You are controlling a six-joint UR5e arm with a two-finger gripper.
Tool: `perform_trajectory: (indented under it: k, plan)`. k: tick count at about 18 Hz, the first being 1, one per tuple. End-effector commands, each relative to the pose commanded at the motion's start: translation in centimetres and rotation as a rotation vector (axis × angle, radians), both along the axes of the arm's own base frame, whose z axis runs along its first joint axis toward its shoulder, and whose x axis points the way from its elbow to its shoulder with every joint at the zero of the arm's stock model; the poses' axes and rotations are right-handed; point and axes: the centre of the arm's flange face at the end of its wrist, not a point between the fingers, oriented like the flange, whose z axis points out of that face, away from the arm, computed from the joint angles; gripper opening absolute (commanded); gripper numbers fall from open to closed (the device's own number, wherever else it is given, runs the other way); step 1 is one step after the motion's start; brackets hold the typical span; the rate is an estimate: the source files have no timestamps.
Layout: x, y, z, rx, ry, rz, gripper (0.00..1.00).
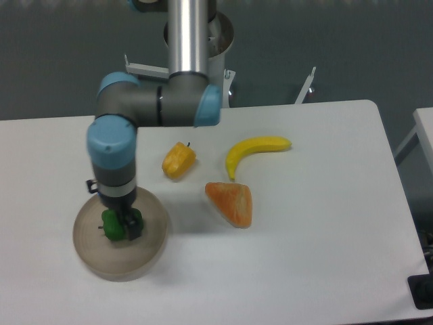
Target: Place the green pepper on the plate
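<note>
One arm points straight down (elbow bent), tool [120, 229] open above the green pepper [112, 226] on the plate [152, 233].

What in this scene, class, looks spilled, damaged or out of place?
Nothing stands out. The green pepper is on the plate below the claw; the yellow pepper, banana and orange wedge lie apart, intact.

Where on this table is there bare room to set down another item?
Free: the whole right side beyond the banana and orange wedge, and the front strip. Crowded: the left-centre, where the gripper is open above the green pepper on the plate, near the yellow pepper.
</note>
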Motion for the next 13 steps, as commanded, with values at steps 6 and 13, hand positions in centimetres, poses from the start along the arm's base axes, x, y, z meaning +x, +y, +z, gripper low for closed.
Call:
perform_trajectory:
  k: [6,13]
  plan:
    - [-12.8,-5.3,1.3,-0.012,0.065,-0.052,1.00]
    - [-21.8,-10.9,-0.2,-0.194,0.105,0.013,1.00]
